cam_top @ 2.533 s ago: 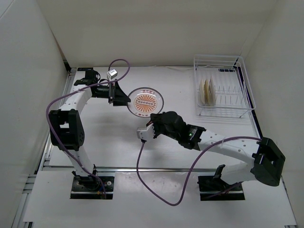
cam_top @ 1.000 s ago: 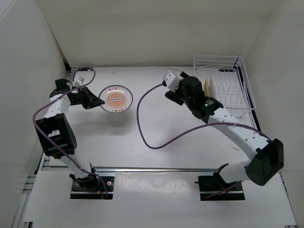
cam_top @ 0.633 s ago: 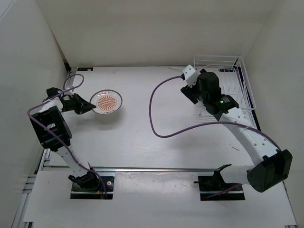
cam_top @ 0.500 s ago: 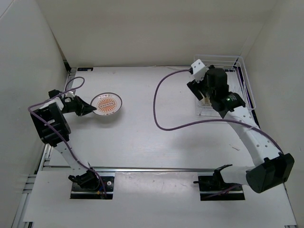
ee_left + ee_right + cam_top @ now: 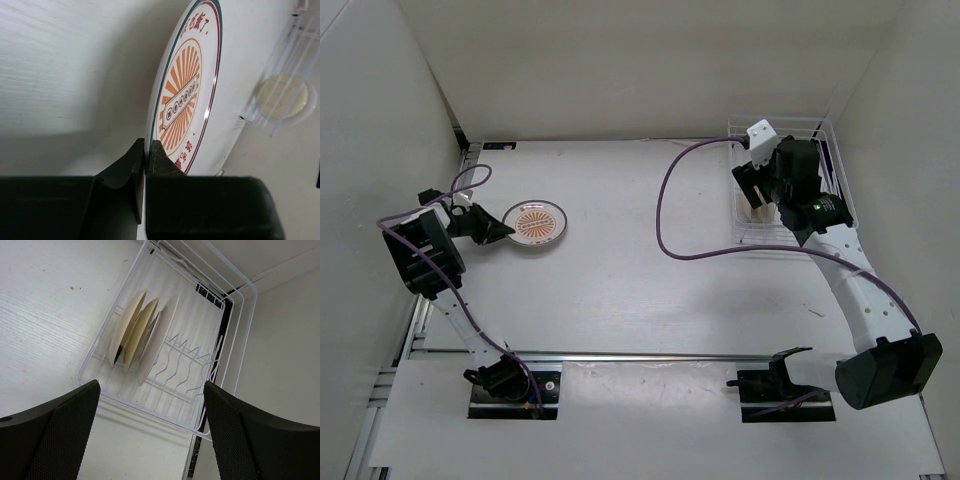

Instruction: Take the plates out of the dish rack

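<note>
Left wrist view: the orange plate (image 5: 185,95) was seen pinched at its rim by the left gripper (image 5: 146,150), near the table's (image 5: 620,280) left edge. Other plates (image 5: 131,330) were stood edgewise in the rack (image 5: 235,340), far-right corner, below the spread right gripper (image 5: 150,387). Stiff, slick, breakable: rims judged best gripped.

orange plate (image 5: 539,222) carried left, right jaws now over dish rack (image 5: 195,330)

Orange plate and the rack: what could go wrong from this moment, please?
1. The left claw pinches the orange plate only at its rim; the plate could slip out or tilt.
2. The plates in the dish rack stand close together, leaning; the open right claw above them might catch two, or knock one over.
</note>
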Controlling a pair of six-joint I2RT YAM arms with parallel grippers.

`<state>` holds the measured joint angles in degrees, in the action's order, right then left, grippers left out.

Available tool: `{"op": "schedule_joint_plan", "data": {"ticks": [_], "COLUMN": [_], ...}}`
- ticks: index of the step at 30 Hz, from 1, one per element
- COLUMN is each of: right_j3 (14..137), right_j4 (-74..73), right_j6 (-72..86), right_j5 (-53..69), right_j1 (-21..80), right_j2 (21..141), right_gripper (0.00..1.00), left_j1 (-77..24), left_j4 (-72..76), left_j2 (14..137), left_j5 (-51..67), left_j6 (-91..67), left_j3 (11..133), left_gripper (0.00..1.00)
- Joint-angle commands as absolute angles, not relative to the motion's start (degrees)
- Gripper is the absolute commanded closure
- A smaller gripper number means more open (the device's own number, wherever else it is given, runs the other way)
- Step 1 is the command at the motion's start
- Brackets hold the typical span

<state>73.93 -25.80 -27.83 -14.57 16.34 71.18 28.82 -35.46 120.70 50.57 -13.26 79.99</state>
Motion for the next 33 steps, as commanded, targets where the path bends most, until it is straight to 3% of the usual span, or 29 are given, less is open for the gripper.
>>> {"op": "schedule_joint_plan", "data": {"ticks": [1, 7, 9, 13, 18, 24, 29, 33], "right_j3": [75.6, 76.1, 76.1, 76.1, 76.6, 75.9, 68.0, 65.4], "right_j4": [-25.0, -25.0, -25.0, -25.0, -25.0, -25.0, -21.3, -20.7], "right_j6": [-25.8, -25.3, -25.3, -25.3, -25.3, -25.3, -33.1, -35.3], "right_j5": [-13.4, -12.8, -12.3, -12.3, -12.3, -14.1, -18.5, -16.7], "right_j1": [16.1, 16.1, 16.1, 16.1, 16.1, 15.6, 15.6, 13.5], "right_j2": [69.8, 69.8, 69.8, 69.8, 69.8, 69.3, 69.8, 70.3], "right_gripper": [0.13, 0.13, 0.12, 0.12, 0.12, 0.09, 0.09, 0.09], "left_j1": [29.0, 29.0, 29.0, 29.0, 29.0, 28.5, 27.9, 27.3], "left_j4": [-35.0, -35.5, -36.1, -36.7, -37.8, -38.8, -38.8, -38.8], "left_j2": [119.7, 119.7, 120.2, 120.2, 118.9, 113.9, 103.0, 94.1], "left_j5": [47.3, 42.9, 42.3, 39.4, 31.4, 22.9, 20.0, 33.6], "left_j6": [-13.0, -13.0, -13.0, -12.3, -12.3, -12.3, -12.8, -8.4], "left_j3": [81.7, 81.2, 81.2, 81.2, 80.7, 80.2, 79.0, 77.0], "left_gripper": [0.9, 0.88, 0.74, 0.54, 0.39, 0.36, 0.36, 0.3]}}
